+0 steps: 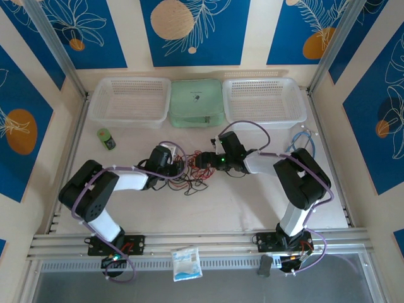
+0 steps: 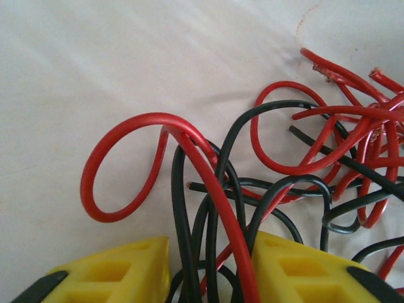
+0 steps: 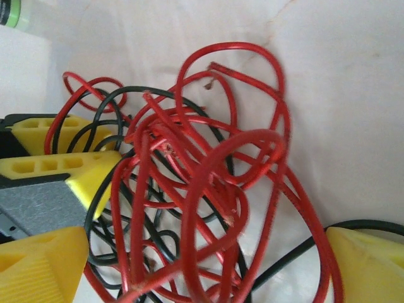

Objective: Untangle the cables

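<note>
Cables (image 1: pixel 192 172): thin red + black wires, one clump mid-surface (image 1: pixel 252 208), sitting btw the two grippers. Left gripper (image 1: pixel 179 166) is at the clump's left edge, right gripper (image 1: pixel 206 161) at its right edge, tips near each other.

Left wrist view: left gripper (image 2: pixel 211 255) jaws apart, straddling one red + several black strands. Nothing looks pinched.
Right wrist view: right gripper (image 3: pixel 202 271) jaws spread wide, released, w/ the dense red knot lying btw them.

Risks (judgement):
- Either gripper closing now grabs a bundle, not a single strand. A pull then drags the whole clump or cinches the knot tighter.
- Both pulling on the same loops gives the same result: no separation.
- Bare cut wire ends could hook on neighbouring loops when drawn through.
- Grippers work close together, so finger-to-finger contact is possible if both reach inward.
- Thin stiff wire may spring out of a partial pinch.
</note>
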Tool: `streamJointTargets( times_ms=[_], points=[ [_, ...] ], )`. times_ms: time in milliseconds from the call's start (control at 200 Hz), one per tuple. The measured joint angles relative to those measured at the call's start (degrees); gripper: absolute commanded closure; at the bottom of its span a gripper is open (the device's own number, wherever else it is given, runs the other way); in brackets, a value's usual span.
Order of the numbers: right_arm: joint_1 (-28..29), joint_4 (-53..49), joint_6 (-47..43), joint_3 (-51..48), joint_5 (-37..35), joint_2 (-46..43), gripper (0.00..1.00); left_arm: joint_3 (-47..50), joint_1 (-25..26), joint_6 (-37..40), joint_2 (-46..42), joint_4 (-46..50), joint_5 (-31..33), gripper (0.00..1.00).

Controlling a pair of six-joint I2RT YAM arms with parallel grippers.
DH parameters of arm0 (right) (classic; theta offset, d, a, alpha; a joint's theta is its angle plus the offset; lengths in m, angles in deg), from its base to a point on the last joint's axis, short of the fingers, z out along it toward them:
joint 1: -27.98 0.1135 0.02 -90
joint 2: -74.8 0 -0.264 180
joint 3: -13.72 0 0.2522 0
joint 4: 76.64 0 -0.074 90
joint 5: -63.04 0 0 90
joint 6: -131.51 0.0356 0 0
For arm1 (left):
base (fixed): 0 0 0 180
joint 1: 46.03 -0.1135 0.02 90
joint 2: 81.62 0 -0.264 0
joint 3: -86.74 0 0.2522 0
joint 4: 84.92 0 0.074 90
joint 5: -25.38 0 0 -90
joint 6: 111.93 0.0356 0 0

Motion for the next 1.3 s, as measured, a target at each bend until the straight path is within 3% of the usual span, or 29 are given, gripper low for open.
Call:
streamJointTargets(
  times_ms=[140,305,405,495,630,960,1165,1301],
  points=[
    [0.61,-1.05,0.39,1.44,-0.68,1.33,0.13,0.04,0.00,-0.02,0.55,-2.12,-1.33,0.73],
    [0.74,-0.35,1.36,2.08,-1.14,2.97,0.40,0.07,0.13,-0.02,1.62,-4.50,-3.72,0.78],
    [1.14,0.90,2.45,2.32,0.07,4.17,0.64,0.09,0.81,-0.22,1.95,-5.07,-6.82,0.85],
    [1.57,4.85,4.07,1.68,3.89,5.99,1.00,0.09,1.31,-0.15,1.86,-4.90,-8.68,0.92],
    [0.87,12.07,7.32,-1.75,8.50,7.67,1.00,0.79,1.31,0.02,-0.22,-2.29,-8.85,1.00],
    [-2.75,29.64,16.31,-10.51,15.87,8.37,1.00,4.20,-0.50,0.13,-5.22,1.40,-7.67,1.00],
    [-3.91,34.58,18.73,-14.29,18.75,8.22,1.00,5.84,-3.67,-0.57,-2.91,-4.98,-14.10,1.00],
    [-5.03,31.54,18.45,-17.53,19.02,4.20,1.00,5.88,-4.55,-1.36,-1.22,-7.80,-20.39,1.00]
  ],
)
